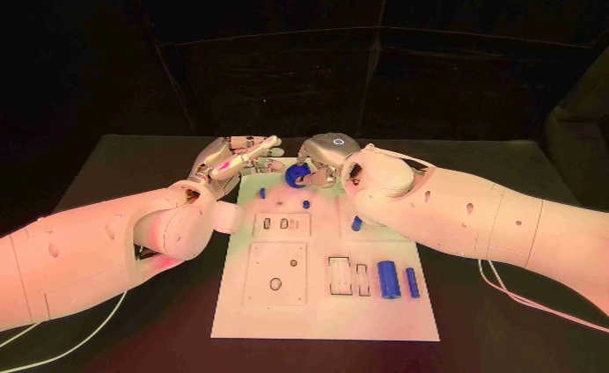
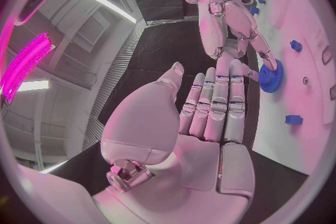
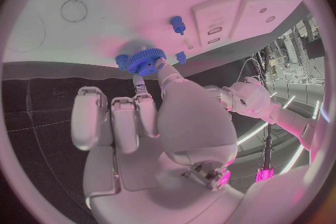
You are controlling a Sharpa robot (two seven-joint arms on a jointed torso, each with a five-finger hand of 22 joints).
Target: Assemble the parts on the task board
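Observation:
The white task board lies in the middle of the black table. At its far edge my right hand pinches a blue gear between thumb and fingertips; the right wrist view shows the gear just beyond that hand, over the board's edge. I cannot tell whether the gear touches the board. Just left of the gear, my left hand hovers with fingers stretched out and nothing in it. In the left wrist view its fingers point toward the gear.
Two small blue pegs stand on the board near the gear. A blue piece lies by my right forearm. Two blue cylinders lie at the board's near right, beside empty rectangular slots.

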